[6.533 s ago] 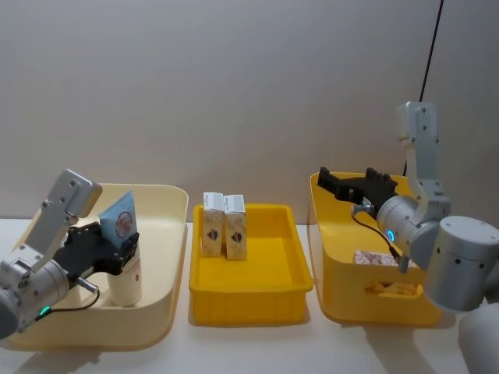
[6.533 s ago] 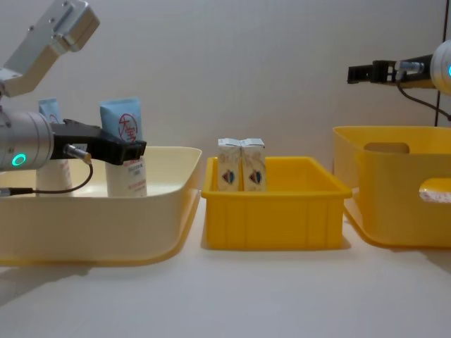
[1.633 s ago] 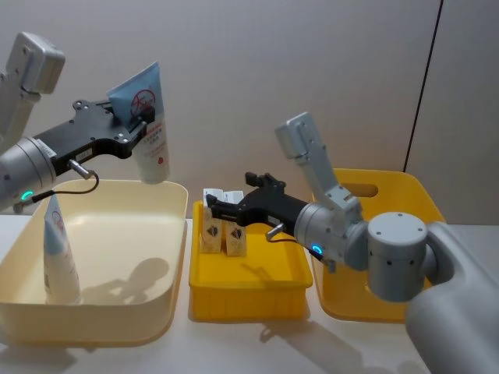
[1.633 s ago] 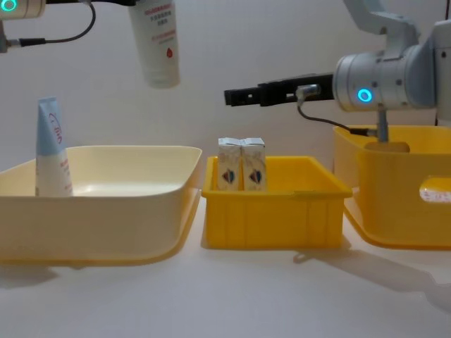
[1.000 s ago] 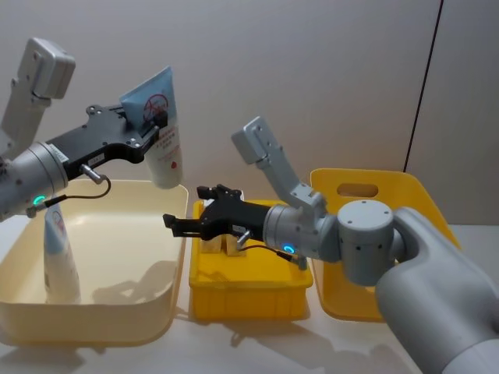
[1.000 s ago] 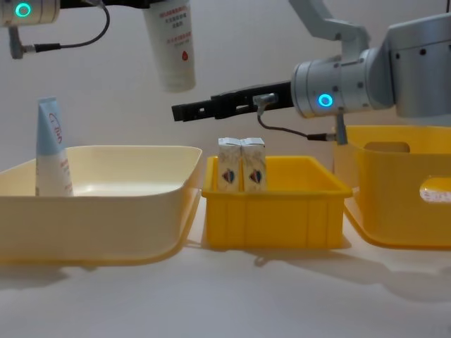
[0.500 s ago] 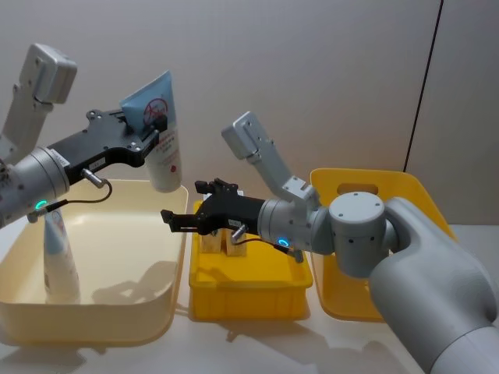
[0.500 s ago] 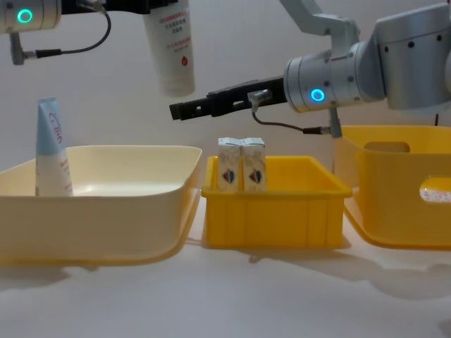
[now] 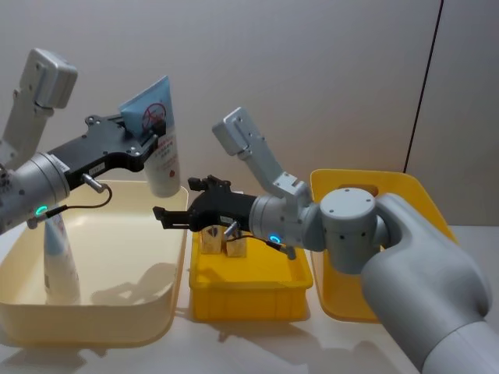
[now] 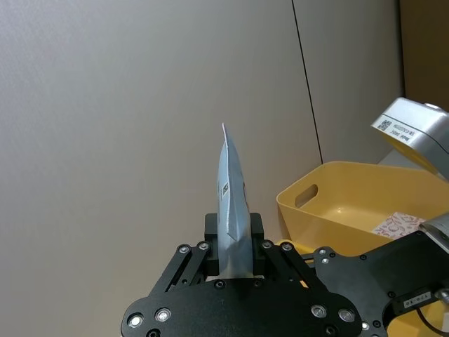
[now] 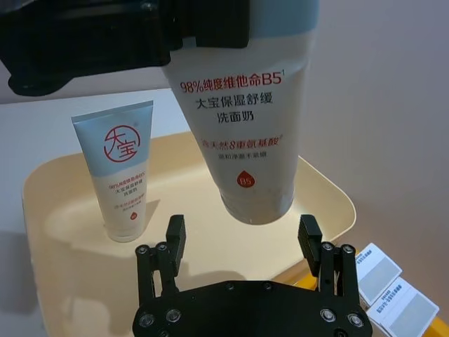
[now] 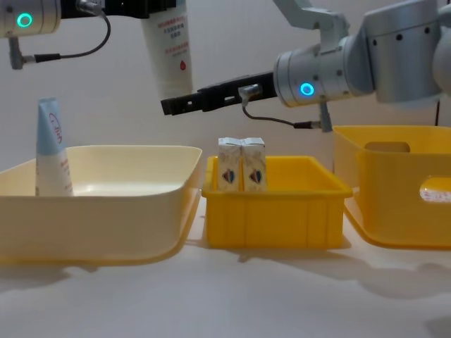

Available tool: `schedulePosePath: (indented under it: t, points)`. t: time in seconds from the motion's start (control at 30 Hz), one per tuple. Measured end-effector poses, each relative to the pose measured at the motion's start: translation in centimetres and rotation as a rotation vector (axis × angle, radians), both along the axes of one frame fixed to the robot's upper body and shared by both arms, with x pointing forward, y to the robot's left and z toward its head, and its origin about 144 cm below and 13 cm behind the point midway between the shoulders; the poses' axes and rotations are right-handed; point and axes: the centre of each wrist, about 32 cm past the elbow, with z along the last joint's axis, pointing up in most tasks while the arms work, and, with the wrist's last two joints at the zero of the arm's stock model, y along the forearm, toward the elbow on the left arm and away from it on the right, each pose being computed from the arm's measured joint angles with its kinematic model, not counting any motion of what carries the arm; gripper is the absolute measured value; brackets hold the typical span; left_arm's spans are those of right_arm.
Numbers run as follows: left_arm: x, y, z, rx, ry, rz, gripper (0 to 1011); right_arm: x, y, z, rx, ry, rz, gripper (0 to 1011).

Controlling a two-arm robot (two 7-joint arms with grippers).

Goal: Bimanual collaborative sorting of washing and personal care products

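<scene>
My left gripper is shut on the pale blue crimped end of a white squeeze tube and holds it cap-down in the air over the cream bin's far right corner. The tube hangs high in the chest view. My right gripper is open and reaches left, its fingertips just under the tube's lower end. A second tube stands in the cream bin. Two white cartons stand in the small yellow tray, partly hidden behind my right gripper in the head view.
A large yellow bin stands at the right, with printed packaging in it. The three containers stand side by side on a white table with narrow gaps between them. A plain wall lies behind.
My right gripper has reached further left, coming under the held tube's lower end. The left gripper and its tube have risen and shifted slightly right.
</scene>
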Motion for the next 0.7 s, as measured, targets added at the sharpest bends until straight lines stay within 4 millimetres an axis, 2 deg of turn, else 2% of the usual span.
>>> schedulePosePath:
  t: [0.7]
  points:
    - [-0.9, 0.3, -1.1, -0.017, 0.038, 0.008, 234, 0.4, 1.9, 0.4, 0.034, -0.028, -0.028, 1001]
